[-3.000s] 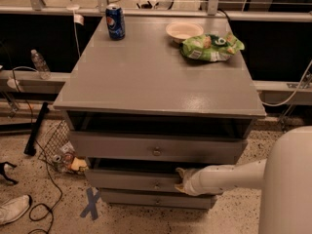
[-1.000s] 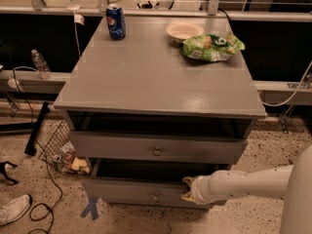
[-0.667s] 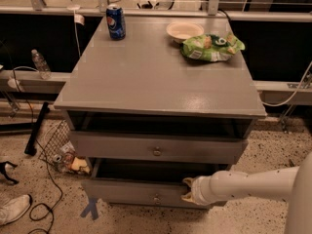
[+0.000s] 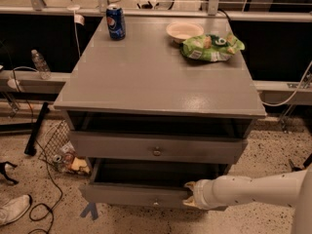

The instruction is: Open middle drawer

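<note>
The middle drawer [image 4: 141, 195] is a wide grey drawer with a low front panel and a small round knob [image 4: 156, 204] at its centre. It stands pulled out from the grey cabinet [image 4: 161, 77], and its dark inside [image 4: 156, 172] shows. My gripper [image 4: 189, 194] is at the right part of the drawer's front panel, against its upper edge. The white arm [image 4: 253, 189] comes in from the right. Above it, the top drawer [image 4: 156, 147] with its own knob stands slightly out.
On the cabinet top stand a blue soda can [image 4: 115, 21], a white bowl [image 4: 184, 31] and a green chip bag [image 4: 212, 47]. On the floor to the left lie a wire basket with trash [image 4: 63, 152], a shoe [image 4: 14, 209], cables and blue tape [image 4: 89, 210]. A water bottle [image 4: 40, 65] stands at the left.
Over three seconds the middle drawer has slid out toward the camera with my gripper at its front. In the last second it has barely moved.
</note>
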Tool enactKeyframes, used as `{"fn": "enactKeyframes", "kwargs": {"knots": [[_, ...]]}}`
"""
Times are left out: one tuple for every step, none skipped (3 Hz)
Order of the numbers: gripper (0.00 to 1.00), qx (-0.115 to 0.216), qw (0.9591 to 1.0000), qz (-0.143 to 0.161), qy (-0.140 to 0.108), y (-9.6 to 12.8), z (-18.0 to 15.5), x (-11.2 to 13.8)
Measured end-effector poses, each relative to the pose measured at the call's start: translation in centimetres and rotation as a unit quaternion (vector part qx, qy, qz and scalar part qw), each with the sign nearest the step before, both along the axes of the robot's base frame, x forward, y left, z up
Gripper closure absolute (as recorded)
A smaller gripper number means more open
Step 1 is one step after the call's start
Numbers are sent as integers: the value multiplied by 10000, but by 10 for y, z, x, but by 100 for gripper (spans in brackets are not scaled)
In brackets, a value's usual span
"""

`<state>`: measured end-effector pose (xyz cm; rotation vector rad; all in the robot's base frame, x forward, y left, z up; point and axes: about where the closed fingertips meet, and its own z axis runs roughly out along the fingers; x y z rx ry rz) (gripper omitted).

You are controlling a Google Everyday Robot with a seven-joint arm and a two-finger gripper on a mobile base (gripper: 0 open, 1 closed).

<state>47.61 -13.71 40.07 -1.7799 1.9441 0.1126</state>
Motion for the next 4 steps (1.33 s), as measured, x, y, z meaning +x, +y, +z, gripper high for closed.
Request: {"fn": "enactKeyframes", "kwargs": {"knots": [[100, 0, 10000, 0, 0, 0, 0, 0], [100, 114, 9998, -159, 73, -1, -6, -21], [100, 114, 9998, -159, 73, -1, -4, -21], [100, 145, 9995, -254, 82, -2, -4, -30]]}}
